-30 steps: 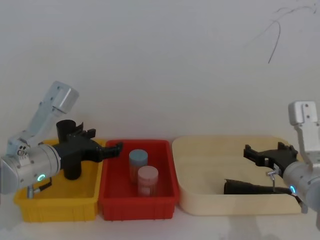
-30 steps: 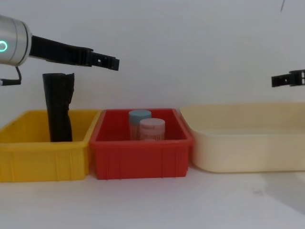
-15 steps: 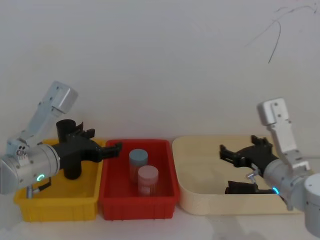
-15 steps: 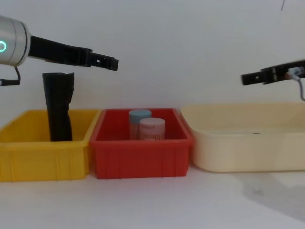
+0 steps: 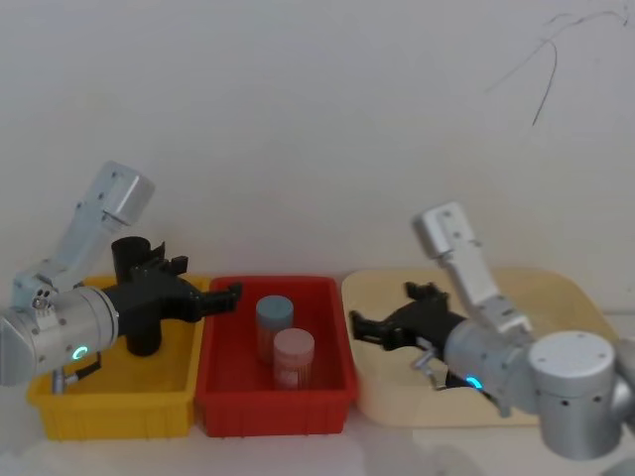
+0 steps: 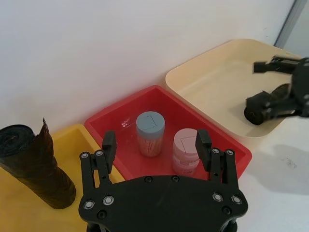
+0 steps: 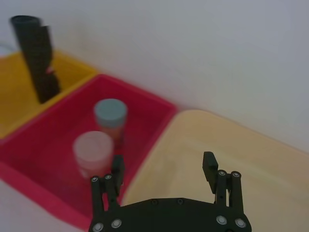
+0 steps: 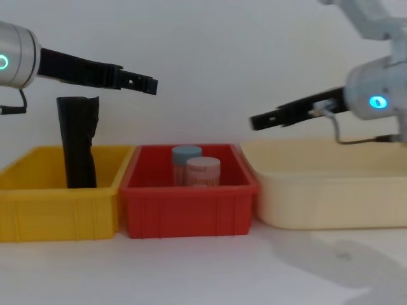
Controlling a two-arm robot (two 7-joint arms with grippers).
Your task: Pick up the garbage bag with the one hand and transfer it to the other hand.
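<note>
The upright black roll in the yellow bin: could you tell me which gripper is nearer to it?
Left. The left gripper reaches just past the roll, slightly above it; the right gripper is far off over the cream tray.

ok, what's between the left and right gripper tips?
Chest view: bare air between the tips of the left gripper and right gripper. Below that gap sits the red bin holding a blue-lidded jar and a pink-lidded jar.

Roll (image 5: 146,332) upright in left bin (image 5: 109,412); two jars (image 5: 275,319) in middle bin (image 5: 273,412) (one behind other); tray (image 5: 382,402) rightmost.
</note>
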